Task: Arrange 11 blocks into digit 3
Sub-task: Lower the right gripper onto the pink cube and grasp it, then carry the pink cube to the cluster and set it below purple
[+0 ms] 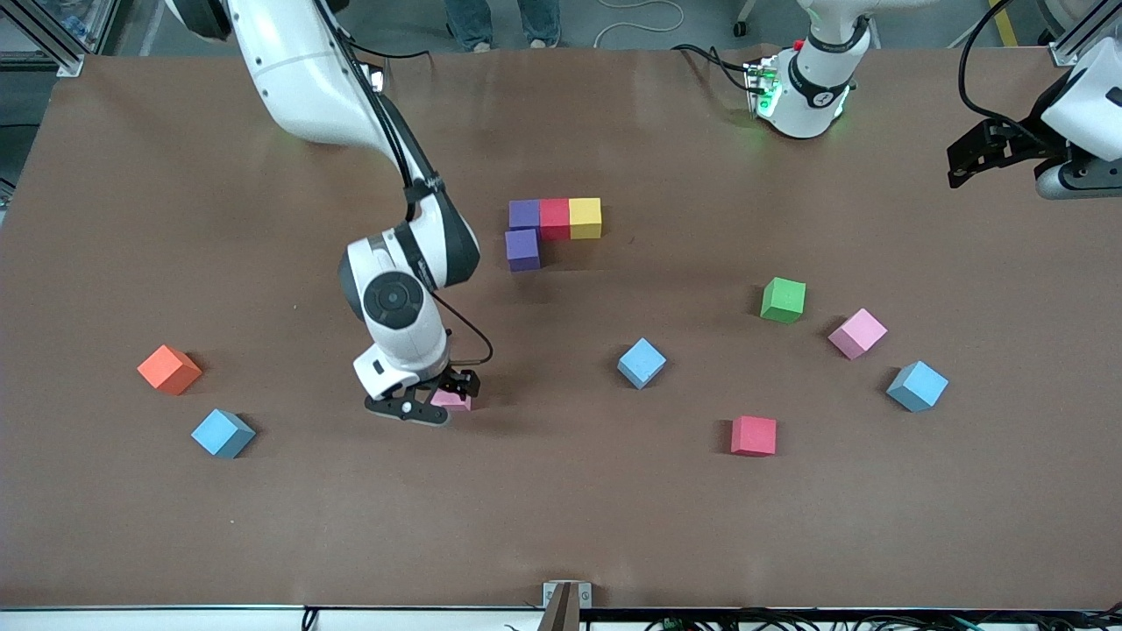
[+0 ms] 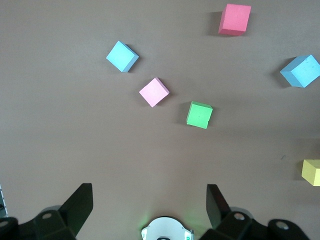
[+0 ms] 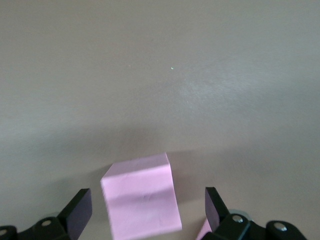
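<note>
Front view: the right end effector (image 1: 436, 405) is lowered over a pink block (image 1: 452, 400) on the worktop (image 1: 561, 526), nearer the camera than the started figure (image 1: 550, 230) of four touching cubes. The left end effector (image 1: 990, 151) waits released over the left arm's end.

Left wrist view: loose blocks lie scattered, well apart.

Right wrist view: the pink block (image 3: 142, 202) sits between spread fingers (image 3: 79, 211), ungripped. It is judged light, soft foam; flat opposite faces should be pinched gently.

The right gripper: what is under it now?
A pink block sits on the table between the open fingers of the right gripper. In the front view, the gripper hides most of it.
</note>
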